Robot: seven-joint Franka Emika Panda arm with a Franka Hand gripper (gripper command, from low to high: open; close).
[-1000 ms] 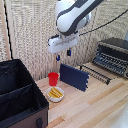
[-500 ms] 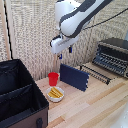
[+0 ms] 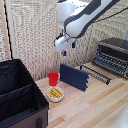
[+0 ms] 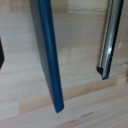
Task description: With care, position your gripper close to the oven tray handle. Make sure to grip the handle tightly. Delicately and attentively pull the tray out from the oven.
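Well above the dark-blue panel, the gripper hangs apart from the oven tray; jaws' state unclear.

A pale wooden bench of jointed planks stands against a beige woven wall screen, split by a vertical wooden post; lighting is even.

Gripper too small and blurred to read the jaws' spacing, oven cut by the exterior view's right edge, oven tray bars blurred, black bin cropped at frame corner, blue panel cropped in wrist view
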